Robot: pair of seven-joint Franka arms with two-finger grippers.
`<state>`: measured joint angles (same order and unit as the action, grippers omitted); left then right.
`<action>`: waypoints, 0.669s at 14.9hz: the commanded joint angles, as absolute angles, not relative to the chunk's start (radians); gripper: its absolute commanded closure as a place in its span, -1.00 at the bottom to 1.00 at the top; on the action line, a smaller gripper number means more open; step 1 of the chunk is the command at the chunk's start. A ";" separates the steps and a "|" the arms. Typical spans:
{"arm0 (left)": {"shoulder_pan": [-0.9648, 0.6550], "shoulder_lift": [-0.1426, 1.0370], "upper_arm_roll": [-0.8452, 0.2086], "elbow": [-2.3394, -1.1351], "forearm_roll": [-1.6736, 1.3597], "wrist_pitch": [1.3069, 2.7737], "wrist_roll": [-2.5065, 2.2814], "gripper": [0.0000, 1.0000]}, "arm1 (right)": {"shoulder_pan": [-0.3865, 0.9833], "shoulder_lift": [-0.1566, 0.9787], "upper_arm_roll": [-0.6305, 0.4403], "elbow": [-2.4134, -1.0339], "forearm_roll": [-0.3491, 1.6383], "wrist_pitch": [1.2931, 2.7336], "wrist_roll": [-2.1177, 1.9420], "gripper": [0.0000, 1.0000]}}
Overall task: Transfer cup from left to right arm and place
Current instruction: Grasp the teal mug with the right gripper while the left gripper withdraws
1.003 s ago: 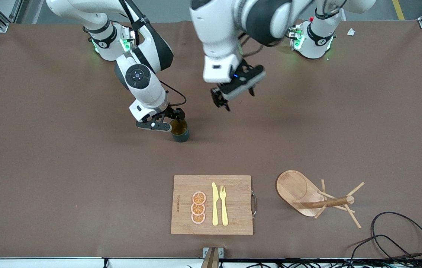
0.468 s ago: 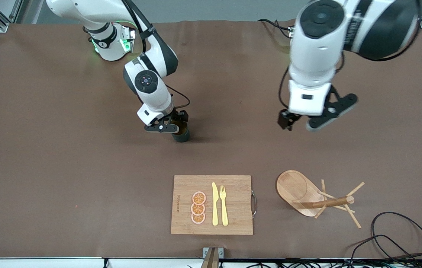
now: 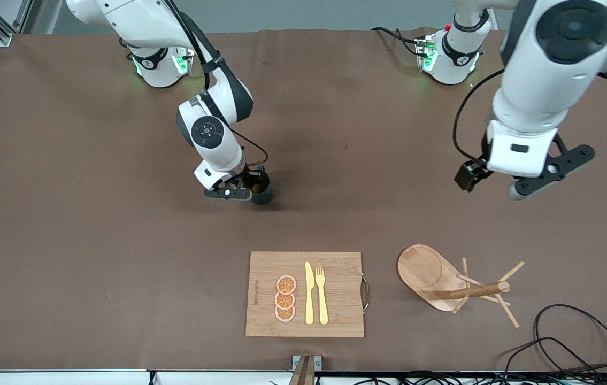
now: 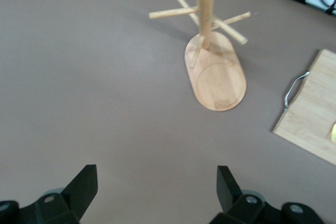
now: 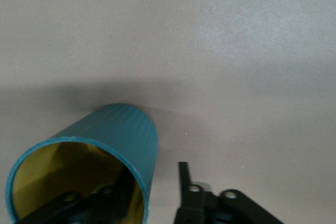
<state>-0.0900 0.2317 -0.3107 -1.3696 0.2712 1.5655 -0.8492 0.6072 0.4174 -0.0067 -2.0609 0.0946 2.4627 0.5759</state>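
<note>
The teal-green cup (image 3: 263, 191) with its yellowish inside (image 5: 73, 174) stands upright on the brown table, near the middle. My right gripper (image 3: 252, 186) is down at its rim. One finger reaches inside the cup and the other finger (image 5: 182, 174) stands just outside the wall, with a small gap to it. In the right wrist view, my right gripper (image 5: 152, 178) straddles the cup's wall. The cup's handle is hidden. My left gripper (image 3: 489, 186) hangs high over the left arm's end of the table, open and empty; the left wrist view shows the left gripper (image 4: 156, 178) over bare table.
A wooden cutting board (image 3: 335, 267) with orange slices (image 3: 285, 298), a knife and a fork lies near the front edge. Beside it, toward the left arm's end, stands a wooden mug tree (image 3: 445, 283) (image 4: 210, 56). Black cables (image 3: 576, 342) lie at the front corner.
My left arm swung away from above the table's middle toward its own end of the table, staying open. My right gripper settled lower at the cup's rim and its jaws narrowed around the wall.
</note>
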 commanded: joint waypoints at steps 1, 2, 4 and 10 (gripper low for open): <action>-0.023 0.206 -0.318 -1.368 0.233 1.537 -0.714 -1.00 | 0.594 0.419 0.002 -2.046 0.089 2.471 0.508 0.84; 0.001 0.204 -0.321 -1.367 0.223 1.537 -0.668 -1.00 | 0.585 0.419 0.000 -2.040 0.089 2.465 0.479 0.95; 0.011 0.170 -0.311 -1.367 0.195 1.536 -0.570 -1.00 | 0.571 0.419 0.000 -2.037 0.089 2.462 0.421 0.98; 0.002 0.095 -0.137 -1.379 0.059 1.499 -0.215 -1.00 | 0.542 0.404 -0.003 -2.040 0.087 2.462 0.166 0.99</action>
